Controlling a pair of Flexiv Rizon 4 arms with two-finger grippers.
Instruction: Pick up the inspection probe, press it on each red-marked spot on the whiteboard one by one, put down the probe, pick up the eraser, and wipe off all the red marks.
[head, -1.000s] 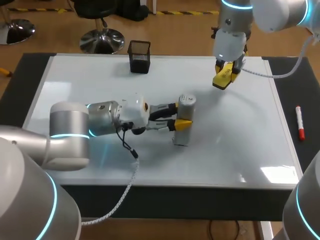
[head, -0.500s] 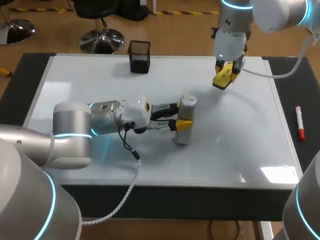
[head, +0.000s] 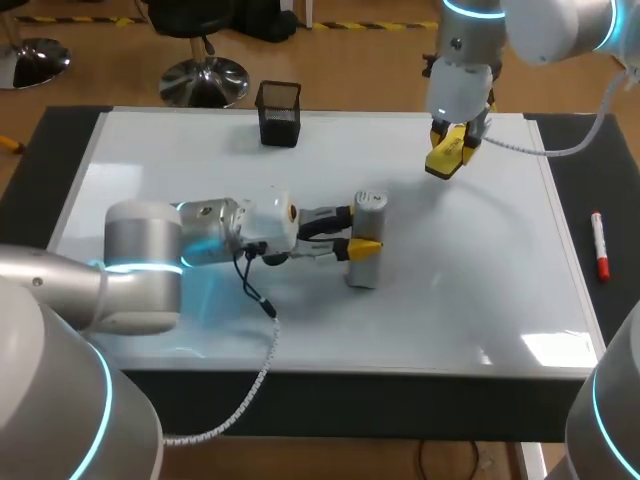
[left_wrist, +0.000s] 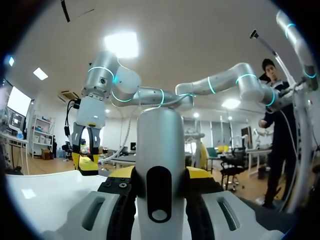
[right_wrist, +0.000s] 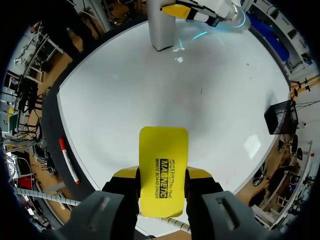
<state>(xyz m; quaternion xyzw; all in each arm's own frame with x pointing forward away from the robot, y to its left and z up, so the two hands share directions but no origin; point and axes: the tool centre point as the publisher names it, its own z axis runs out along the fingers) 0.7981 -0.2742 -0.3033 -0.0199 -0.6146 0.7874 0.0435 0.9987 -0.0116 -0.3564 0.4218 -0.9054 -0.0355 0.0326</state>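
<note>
Silver-grey cylindrical inspection probe (head: 368, 238), upright near the middle of the white whiteboard (head: 480, 290), base above its surface, gripped from both sides by left end effector (head: 357, 230). Yellow rectangular eraser (right_wrist: 163, 165), black print on its face, clamped in right end effector (right_wrist: 162, 180), raised above the whiteboard's far right corner.

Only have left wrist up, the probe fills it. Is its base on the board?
Observer: No. The probe is held upright with its base above the whiteboard, left fingers on both sides of it.
Operator: Red marks near it?
Observer: None visible on the whiteboard in head or right wrist view.
Operator: That yellow thing in the right arm?
Observer: The eraser, clamped between the right fingers, above the board's far right part.
Operator: Anything else?
Observer: A red marker lies off the board's right edge.
</note>
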